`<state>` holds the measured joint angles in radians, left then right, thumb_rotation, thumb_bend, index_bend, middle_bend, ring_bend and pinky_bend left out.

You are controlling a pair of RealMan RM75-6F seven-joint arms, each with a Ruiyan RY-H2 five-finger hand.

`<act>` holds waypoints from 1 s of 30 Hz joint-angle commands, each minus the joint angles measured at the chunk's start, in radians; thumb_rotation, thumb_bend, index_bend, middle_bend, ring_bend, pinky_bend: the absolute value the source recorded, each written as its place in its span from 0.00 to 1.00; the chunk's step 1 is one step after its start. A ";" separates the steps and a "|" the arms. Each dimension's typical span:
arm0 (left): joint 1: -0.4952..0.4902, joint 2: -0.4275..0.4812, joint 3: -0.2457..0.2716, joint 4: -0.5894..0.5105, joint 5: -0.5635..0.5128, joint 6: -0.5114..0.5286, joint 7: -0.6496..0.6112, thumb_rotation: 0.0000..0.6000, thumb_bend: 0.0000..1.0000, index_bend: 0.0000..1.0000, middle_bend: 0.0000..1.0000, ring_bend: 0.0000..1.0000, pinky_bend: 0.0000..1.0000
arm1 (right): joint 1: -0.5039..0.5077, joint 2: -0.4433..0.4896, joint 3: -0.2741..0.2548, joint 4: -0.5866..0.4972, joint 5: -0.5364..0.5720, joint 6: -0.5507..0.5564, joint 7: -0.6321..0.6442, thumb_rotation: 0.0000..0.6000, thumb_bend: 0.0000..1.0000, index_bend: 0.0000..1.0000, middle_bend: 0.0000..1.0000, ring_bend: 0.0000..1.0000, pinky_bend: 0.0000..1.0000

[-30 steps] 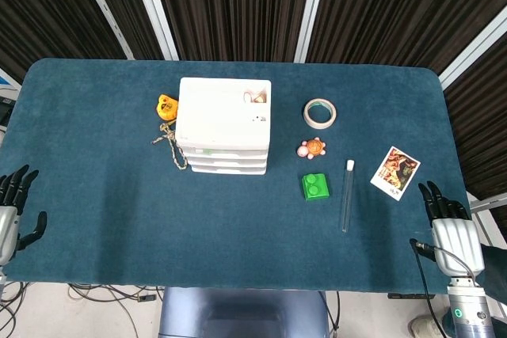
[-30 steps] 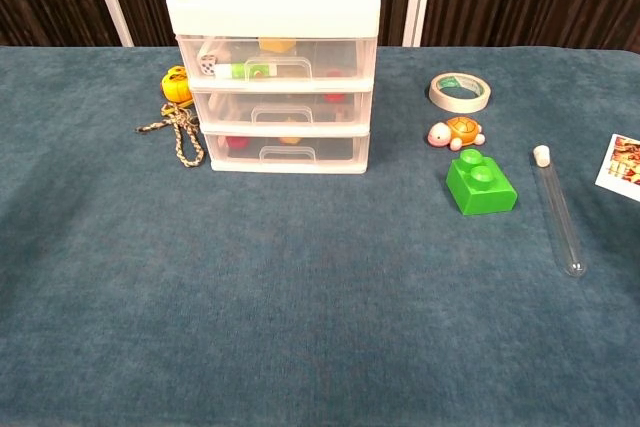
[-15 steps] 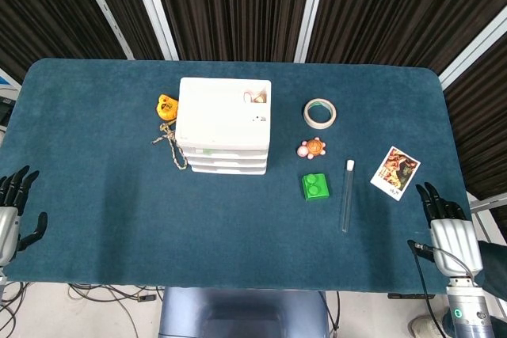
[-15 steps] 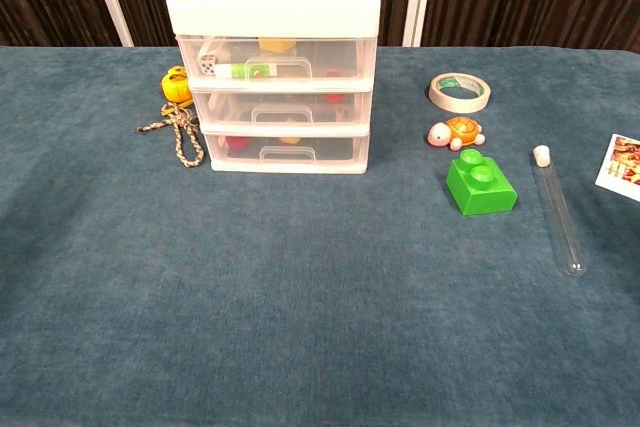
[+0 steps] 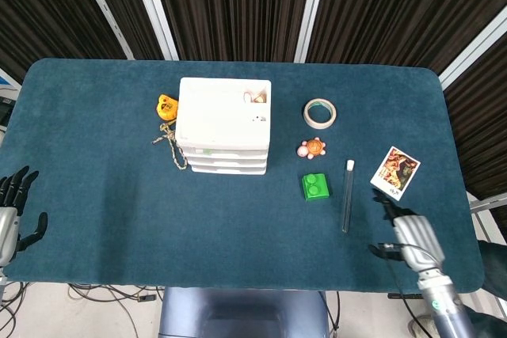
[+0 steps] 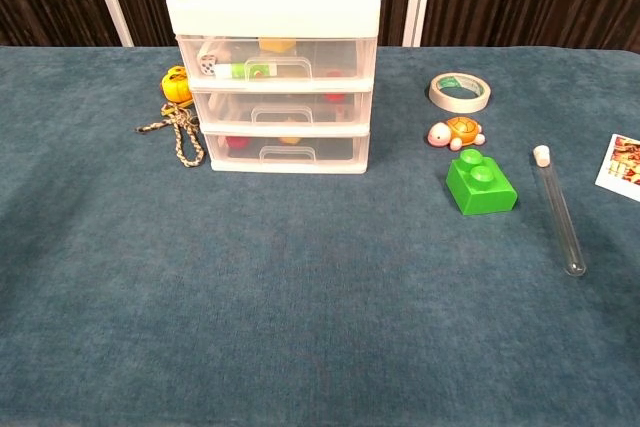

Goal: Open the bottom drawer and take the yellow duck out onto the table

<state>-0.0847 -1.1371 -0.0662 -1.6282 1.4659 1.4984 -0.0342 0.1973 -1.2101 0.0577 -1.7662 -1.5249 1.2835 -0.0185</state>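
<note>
A white three-drawer cabinet [image 5: 224, 124] [image 6: 275, 57] stands left of the table's middle, all drawers closed. Its clear bottom drawer [image 6: 286, 152] shows a yellowish object [image 6: 290, 138] and a red one inside; the duck's shape is not clear. My left hand [image 5: 14, 211] hangs at the table's left front edge, fingers apart, holding nothing. Over the front right of the table is my right hand [image 5: 408, 235], fingers spread and empty, far from the cabinet. Neither hand shows in the chest view.
Beside the cabinet's left lie an orange toy [image 5: 166, 106] and a braided rope [image 5: 169, 146]. To its right are a tape roll [image 5: 320, 113], a toy turtle [image 5: 312, 149], a green block [image 5: 316, 186], a glass tube [image 5: 346, 195] and a photo card [image 5: 394, 171].
My right hand has moved left and inward from the table's right front corner, above the cloth below the photo card. The left hand and all objects are unmoved.
</note>
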 commanded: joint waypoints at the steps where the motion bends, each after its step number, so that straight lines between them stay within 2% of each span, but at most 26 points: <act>1: 0.000 0.001 0.000 0.000 -0.001 -0.001 -0.003 1.00 0.48 0.05 0.00 0.00 0.00 | 0.078 -0.038 0.027 -0.035 0.021 -0.098 0.013 1.00 0.27 0.02 0.34 0.52 0.67; 4: -0.001 0.002 -0.001 0.000 -0.004 -0.003 -0.008 1.00 0.48 0.05 0.00 0.00 0.00 | 0.128 -0.089 0.058 -0.053 0.063 -0.154 -0.004 1.00 0.30 0.04 0.41 0.57 0.79; 12: -0.003 0.006 -0.006 -0.001 -0.015 -0.014 -0.024 1.00 0.48 0.05 0.00 0.00 0.00 | 0.242 -0.259 0.112 -0.060 0.200 -0.265 -0.139 1.00 0.33 0.05 0.50 0.68 0.91; 20: -0.006 0.011 -0.007 -0.006 -0.022 -0.023 -0.036 1.00 0.48 0.05 0.00 0.00 0.00 | 0.360 -0.406 0.154 -0.001 0.366 -0.409 -0.113 1.00 0.44 0.06 0.56 0.76 0.95; 27: -0.008 0.013 -0.010 -0.011 -0.033 -0.033 -0.043 1.00 0.48 0.05 0.00 0.00 0.00 | 0.435 -0.528 0.192 0.110 0.453 -0.454 -0.091 1.00 0.61 0.07 0.61 0.80 0.98; 30: -0.009 0.015 -0.011 -0.014 -0.037 -0.038 -0.044 1.00 0.48 0.05 0.00 0.00 0.00 | 0.472 -0.582 0.210 0.168 0.499 -0.472 -0.094 1.00 0.63 0.07 0.61 0.80 0.98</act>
<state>-0.0941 -1.1220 -0.0768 -1.6417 1.4286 1.4607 -0.0783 0.6402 -1.7565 0.2507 -1.6332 -1.0591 0.8288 -0.1135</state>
